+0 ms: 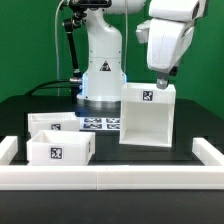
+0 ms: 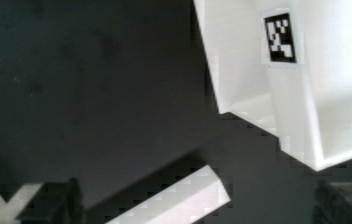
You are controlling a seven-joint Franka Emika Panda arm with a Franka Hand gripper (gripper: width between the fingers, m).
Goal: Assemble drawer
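The drawer's tall white shell (image 1: 148, 115) stands upright on the black table at the exterior view's right, a tag on its upper front. Two small open-topped trays (image 1: 50, 124) (image 1: 60, 150) sit at the exterior view's left, one behind the other, the front one tagged. My gripper (image 1: 165, 76) hangs just above the shell's top edge, touching nothing. In the wrist view the shell's tagged wall (image 2: 262, 70) fills one corner. My gripper (image 2: 187, 205) is open and empty, with dark blurred fingers (image 2: 342, 198) wide apart.
Low white border rails (image 1: 110, 178) frame the table at the front and both sides; one shows in the wrist view (image 2: 173, 200). The marker board (image 1: 100, 124) lies between the trays and the shell, in front of the robot's base (image 1: 100, 75).
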